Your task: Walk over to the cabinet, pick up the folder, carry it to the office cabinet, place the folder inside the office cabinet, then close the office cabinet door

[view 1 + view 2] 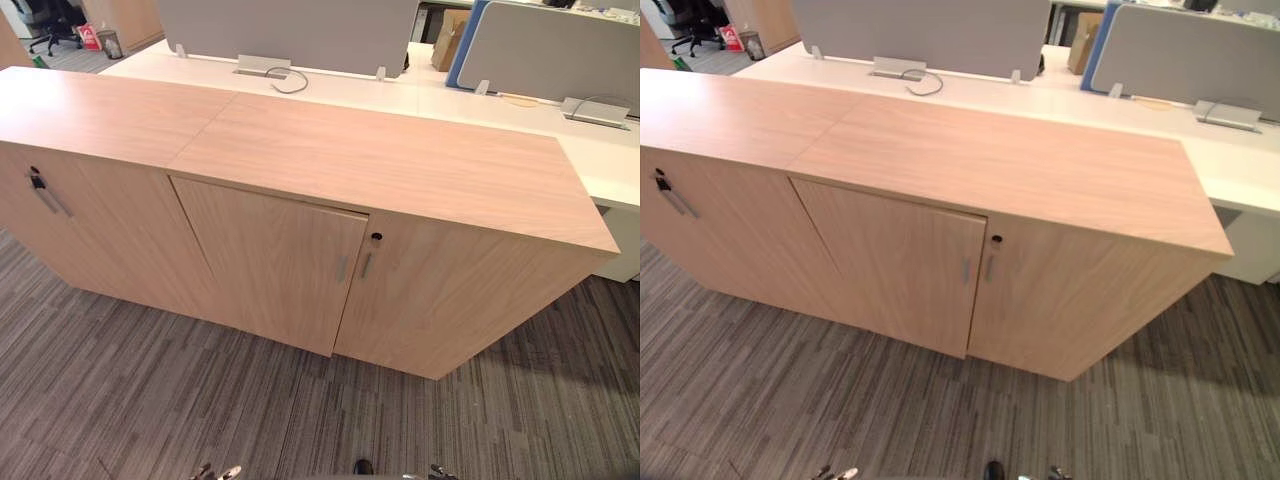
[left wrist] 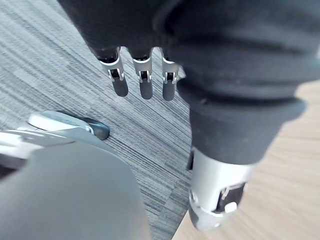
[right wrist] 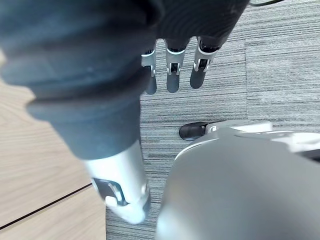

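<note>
Cabinet [image 1: 400,160]: low, long, pale wood-grain laminate; long axis set across the view, ahead of both hands alike. Door [image 1: 270,260], slim metal handle [image 1: 342,268]: judged slightly ajar. Left hand [image 2: 146,82], right hand [image 3: 172,75]: hung over striped grey carpet [image 1: 150,400], fingers relaxed, nothing held. Folder: whereabouts cannot be told

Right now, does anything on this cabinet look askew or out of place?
Yes. The middle door of the cabinet stands slightly ajar: its handle edge juts forward of the neighbouring door, with a shadowed gap along its top. Nothing looks spilled or damaged.
</note>
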